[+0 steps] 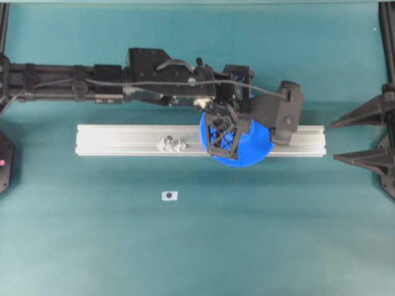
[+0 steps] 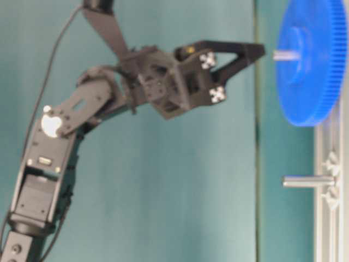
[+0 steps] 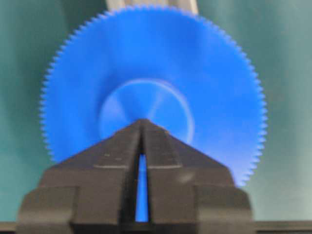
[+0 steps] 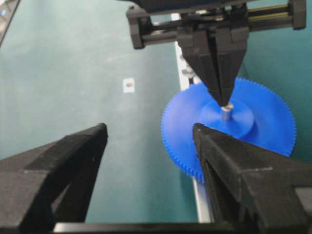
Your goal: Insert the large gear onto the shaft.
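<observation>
The large gear (image 1: 256, 153) (image 4: 268, 134), a bright-blue toothed disc, sits on the rail with the shaft (image 4: 226, 113) (image 2: 284, 54) poking up through its hub. My left gripper (image 1: 223, 143) (image 4: 224, 101) (image 2: 262, 52) hangs straight over the hub, shut with nothing between its fingers; its tips stand a small gap off the shaft's end. In the left wrist view the shut left gripper (image 3: 142, 122) covers the centre of the gear (image 3: 195, 63). My right gripper (image 1: 333, 141) (image 4: 148, 130) stands open and empty, off the gear's right side.
The long aluminium rail (image 1: 123, 140) lies across the table. A second lookalike pin (image 1: 171, 143) (image 2: 308, 181) stands bare on its clear feet left of the gear. A small white marker (image 1: 170, 195) (image 4: 128, 85) lies on the teal mat in front of the rail.
</observation>
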Controlling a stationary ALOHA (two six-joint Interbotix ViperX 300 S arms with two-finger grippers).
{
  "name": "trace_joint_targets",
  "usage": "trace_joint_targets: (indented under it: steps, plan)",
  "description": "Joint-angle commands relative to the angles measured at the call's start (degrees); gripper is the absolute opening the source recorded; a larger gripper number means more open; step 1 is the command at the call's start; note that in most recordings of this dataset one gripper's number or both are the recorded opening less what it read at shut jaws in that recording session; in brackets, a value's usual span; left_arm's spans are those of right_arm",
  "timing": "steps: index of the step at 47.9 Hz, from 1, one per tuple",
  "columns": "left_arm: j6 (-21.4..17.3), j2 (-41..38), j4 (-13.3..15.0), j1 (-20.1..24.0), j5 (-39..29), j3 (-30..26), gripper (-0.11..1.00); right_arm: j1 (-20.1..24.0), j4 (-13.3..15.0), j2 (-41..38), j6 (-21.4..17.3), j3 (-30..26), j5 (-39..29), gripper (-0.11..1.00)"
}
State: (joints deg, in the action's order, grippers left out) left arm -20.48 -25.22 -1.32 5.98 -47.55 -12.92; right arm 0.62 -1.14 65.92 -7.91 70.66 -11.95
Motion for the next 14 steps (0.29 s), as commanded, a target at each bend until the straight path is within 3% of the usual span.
trace_joint_targets:
  steps: [1, 14]
  plan:
    - [-0.1, 2.0, -0.2, 0.4, -0.2, -1.6, 0.01, 0.1, -0.1, -0.5, -0.4, -1.1, 0.6, 0.77]
    - [-0.3, 6.8, -0.2, 0.7, -3.8, -5.4, 0.01, 0.1, -0.1, -0.5, -0.4, -1.0, 0.7, 0.77]
